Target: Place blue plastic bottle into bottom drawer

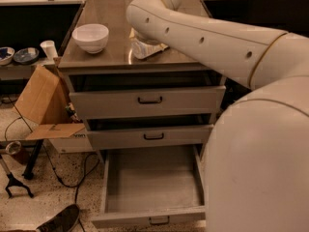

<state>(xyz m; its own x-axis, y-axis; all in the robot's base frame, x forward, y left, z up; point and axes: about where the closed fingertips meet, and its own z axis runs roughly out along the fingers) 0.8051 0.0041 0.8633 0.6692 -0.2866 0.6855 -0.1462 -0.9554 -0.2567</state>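
The blue plastic bottle (pixel 145 48) lies on the grey cabinet top, pale bluish-white, and my arm (pixel 203 33) partly covers it. The arm reaches from the lower right across the cabinet top and bends near the back edge. My gripper is hidden behind the arm, somewhere over the cabinet top near the bottle. The bottom drawer (pixel 152 182) is pulled fully out and nothing lies inside; its front with a small dark handle (pixel 159 220) faces me. The green can is out of view.
A white bowl (pixel 90 36) stands on the cabinet top at the left. The top drawer (pixel 149 100) and middle drawer (pixel 153 136) are each a little open. A cardboard box (pixel 41 105), cables and a shoe (pixel 60 220) lie on the floor at the left.
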